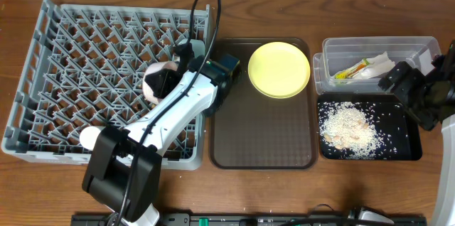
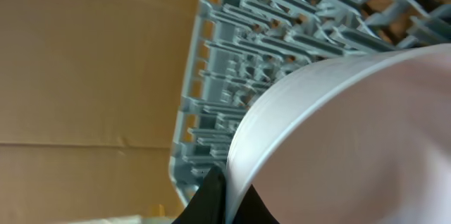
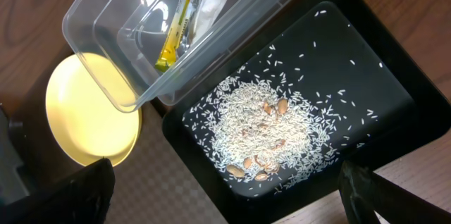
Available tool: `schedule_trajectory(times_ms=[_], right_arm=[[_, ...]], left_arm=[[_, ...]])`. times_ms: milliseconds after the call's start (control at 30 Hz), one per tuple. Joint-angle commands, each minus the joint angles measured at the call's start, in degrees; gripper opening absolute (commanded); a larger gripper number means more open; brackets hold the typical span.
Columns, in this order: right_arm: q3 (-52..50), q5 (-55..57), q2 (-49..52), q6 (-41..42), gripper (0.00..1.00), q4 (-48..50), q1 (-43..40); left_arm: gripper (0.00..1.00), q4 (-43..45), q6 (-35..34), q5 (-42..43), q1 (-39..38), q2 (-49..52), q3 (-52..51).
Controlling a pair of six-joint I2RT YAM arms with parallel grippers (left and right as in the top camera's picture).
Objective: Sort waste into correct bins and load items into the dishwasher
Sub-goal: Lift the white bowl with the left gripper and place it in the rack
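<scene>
Pink-white bowl (image 2: 352, 132) clamped in left jaws over grey dish rack (image 1: 71, 55), right jaws wide open, empty, above black tray (image 3: 373, 83) at three o'clock

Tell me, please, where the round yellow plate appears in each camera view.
Overhead: yellow plate, upper centre on the brown tray, left of the clear tub.
Left wrist: not in it; only the grey rack and a pale bowl.
Right wrist: left edge, beside the clear tub's corner.
Shared landmark: the clear tub, in the overhead and right wrist views.
</scene>
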Motion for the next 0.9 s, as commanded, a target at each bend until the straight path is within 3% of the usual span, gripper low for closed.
schedule_trajectory(times_ms=[0, 433, 633, 867], right_arm=[[0.0, -0.1, 0.0, 0.4, 0.99, -0.1, -0.2], [0.0, -0.1, -0.1, 0.4, 0.99, 0.0, -0.2], [0.0, -0.1, 0.0, 0.4, 0.99, -0.1, -0.2], [0.0, -0.1, 0.0, 0.4, 0.99, -0.1, -0.2]], left_arm=[[0.07, -0.2, -3.3, 5.2, 0.1, 0.5, -0.4], [0.07, -3.6, -4.7, 9.0, 0.1, 0.5, -1.4], [0.08, -3.5, -5.5, 19.0, 0.1, 0.5, -1.4], [0.23, -3.5, -5.7, 30.9, 0.1, 0.5, -1.4]])
